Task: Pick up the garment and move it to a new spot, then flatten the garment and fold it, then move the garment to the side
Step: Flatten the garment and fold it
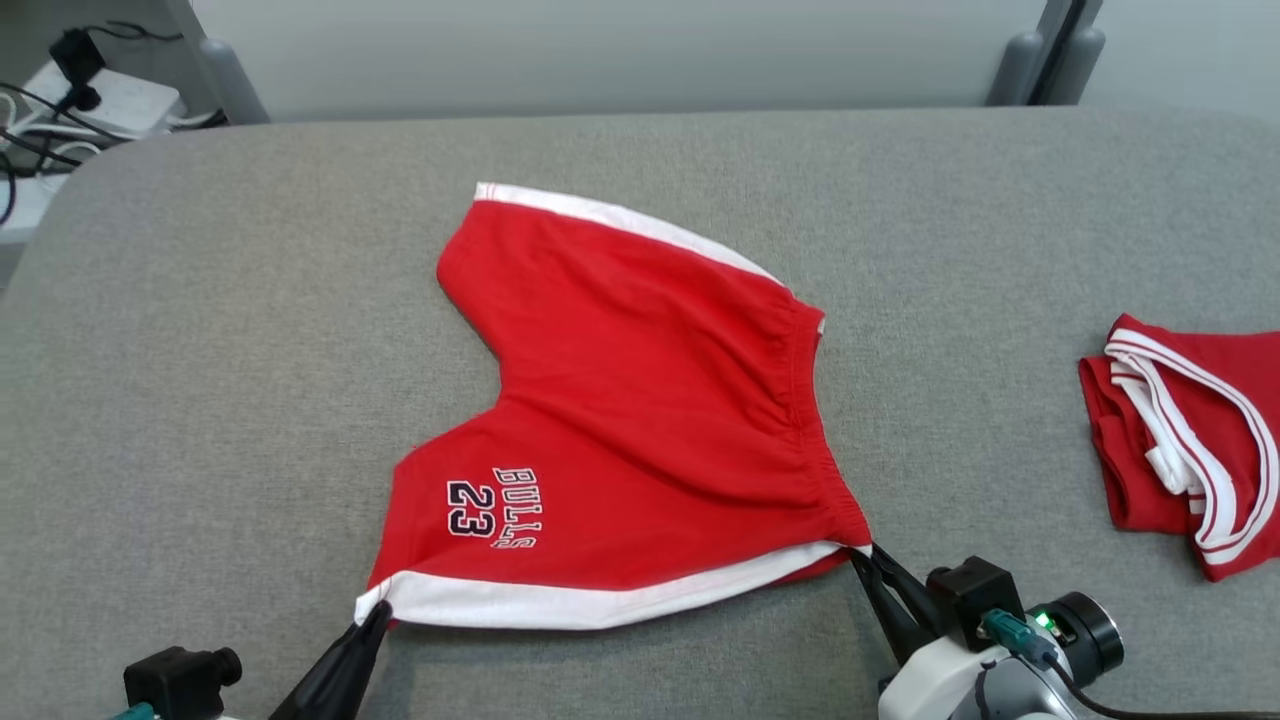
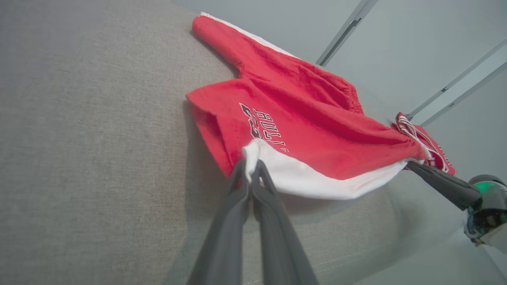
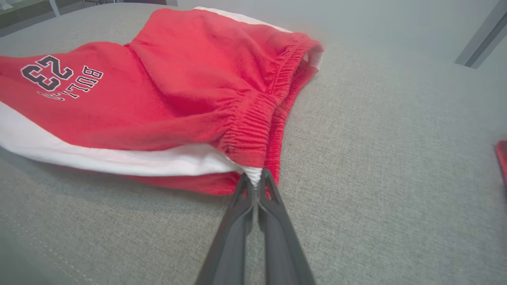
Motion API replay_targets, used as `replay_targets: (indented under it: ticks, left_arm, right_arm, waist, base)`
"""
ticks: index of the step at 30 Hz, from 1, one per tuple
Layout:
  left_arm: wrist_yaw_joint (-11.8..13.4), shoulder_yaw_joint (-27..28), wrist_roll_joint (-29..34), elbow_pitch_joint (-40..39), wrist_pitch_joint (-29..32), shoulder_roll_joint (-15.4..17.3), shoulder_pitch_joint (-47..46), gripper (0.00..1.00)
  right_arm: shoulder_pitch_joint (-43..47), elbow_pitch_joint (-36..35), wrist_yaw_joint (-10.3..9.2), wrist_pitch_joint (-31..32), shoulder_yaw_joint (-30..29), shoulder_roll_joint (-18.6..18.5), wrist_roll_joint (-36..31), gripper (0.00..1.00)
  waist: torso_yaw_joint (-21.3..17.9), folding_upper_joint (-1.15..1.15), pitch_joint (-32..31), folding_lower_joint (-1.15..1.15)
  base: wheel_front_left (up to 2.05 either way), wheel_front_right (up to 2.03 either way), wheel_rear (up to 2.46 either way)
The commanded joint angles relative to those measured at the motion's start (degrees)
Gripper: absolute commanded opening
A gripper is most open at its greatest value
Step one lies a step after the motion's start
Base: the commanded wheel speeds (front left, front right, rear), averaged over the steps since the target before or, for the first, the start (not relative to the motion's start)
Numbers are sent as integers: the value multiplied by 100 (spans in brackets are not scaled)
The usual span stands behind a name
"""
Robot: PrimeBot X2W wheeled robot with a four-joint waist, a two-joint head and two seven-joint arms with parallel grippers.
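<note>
The garment [image 1: 640, 400] is a pair of red shorts with white side stripes and "BULLS 23" print, spread on the grey surface [image 1: 250, 350] with its waistband to the right. My left gripper [image 1: 372, 612] is shut on the near leg-hem corner of the white stripe. In the left wrist view, the left gripper [image 2: 249, 168] pinches that white corner of the garment [image 2: 309, 130]. My right gripper [image 1: 866, 556] is shut on the near waistband corner. The right wrist view has the right gripper [image 3: 256, 180] clamped on the white edge below the elastic of the garment [image 3: 178, 91].
A second red garment with white trim [image 1: 1190, 440] lies bunched at the right edge of the surface. A power strip and cables [image 1: 90, 100] sit off the far-left corner. Open grey surface lies left of and beyond the shorts.
</note>
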Motion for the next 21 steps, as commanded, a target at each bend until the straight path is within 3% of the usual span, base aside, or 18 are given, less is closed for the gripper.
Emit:
replay_targets:
  ticks: [1,14,21]
  left_arm:
    - [7,176,51,-72,-59,129,-105,0]
    - [7,-109,391,-43,-59,-176,269,0]
    - [7,-285,549,-103,-59,-136,348,0]
  right_arm:
    - [5,-99,-16,16,64,-21,59,0]
    - [639,-474,-16,188,-44,-338,324,0]
    - [1005,-765,-16,348,-31,-471,505,0]
  waist:
    - [66,0,-150,0]
    - [112,0,-542,0]
    - [131,0,-559,0]
  base:
    - [0,0,0]
    - [0,0,0]
    - [0,0,0]
